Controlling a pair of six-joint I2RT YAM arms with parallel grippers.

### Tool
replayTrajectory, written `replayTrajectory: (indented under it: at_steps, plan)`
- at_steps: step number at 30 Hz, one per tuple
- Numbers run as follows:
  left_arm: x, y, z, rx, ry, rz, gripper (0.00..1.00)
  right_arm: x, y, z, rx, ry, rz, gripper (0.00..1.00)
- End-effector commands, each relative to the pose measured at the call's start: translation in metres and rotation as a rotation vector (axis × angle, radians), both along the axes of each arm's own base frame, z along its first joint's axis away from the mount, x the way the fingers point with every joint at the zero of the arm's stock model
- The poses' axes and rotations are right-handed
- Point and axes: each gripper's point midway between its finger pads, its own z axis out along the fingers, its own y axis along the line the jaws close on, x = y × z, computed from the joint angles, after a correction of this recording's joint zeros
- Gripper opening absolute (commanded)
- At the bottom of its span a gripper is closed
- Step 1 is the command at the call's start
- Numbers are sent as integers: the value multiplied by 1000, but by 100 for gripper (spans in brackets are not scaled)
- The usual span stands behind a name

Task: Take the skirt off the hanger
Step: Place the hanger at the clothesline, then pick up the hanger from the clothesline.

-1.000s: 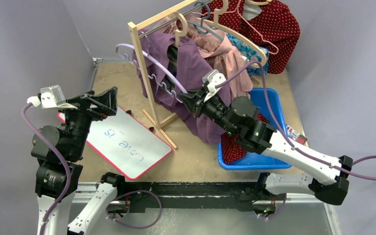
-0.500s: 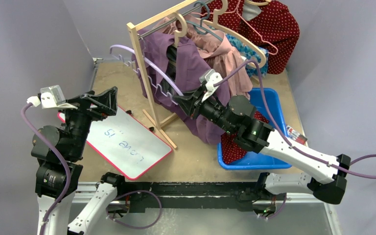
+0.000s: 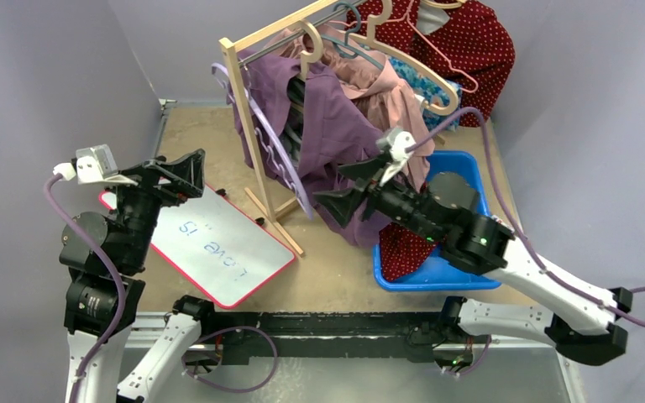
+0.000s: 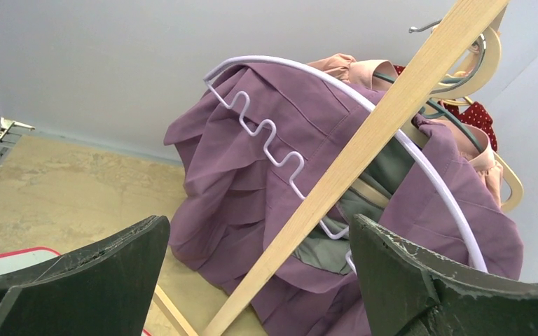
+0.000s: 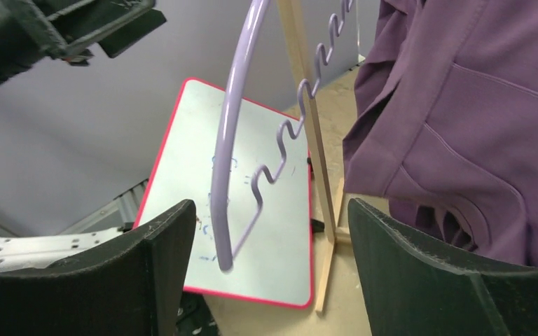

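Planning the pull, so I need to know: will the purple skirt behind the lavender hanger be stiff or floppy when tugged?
Probably floppy: the purple pleated fabric skirt hangs in soft folds and sags low beside the wooden rack post. It may snag, since the hanger's wavy bar lies against the cloth.

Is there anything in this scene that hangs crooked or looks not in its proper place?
Yes. The lavender hanger is steeply tilted beside the wooden rack rather than hanging level. It is bare, while the purple skirt hangs behind it.
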Motion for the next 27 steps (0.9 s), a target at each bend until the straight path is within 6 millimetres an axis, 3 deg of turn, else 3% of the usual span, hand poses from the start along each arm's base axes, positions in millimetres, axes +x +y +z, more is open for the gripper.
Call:
replayTrajectory:
  at_steps: [1,5,9,12,16,27]
  plan:
    - [3,-4,5,-8,-32,-16,100,-19,-38,9,49,59,-23,82]
    - [5,-5,2,-17,-35,-18,100,-24,-70,-25,7,156,-105,82]
    - [5,-5,2,-15,-36,-19,100,-8,-100,-59,-59,226,-289,83]
    - [3,-4,4,-9,-37,-17,100,4,-106,-73,-121,239,-378,83]
    - [1,-2,5,-7,-35,-11,100,14,-96,-54,-153,186,-384,83]
    - [-4,-1,10,-24,-40,-12,100,41,-80,52,-93,-74,-418,88]
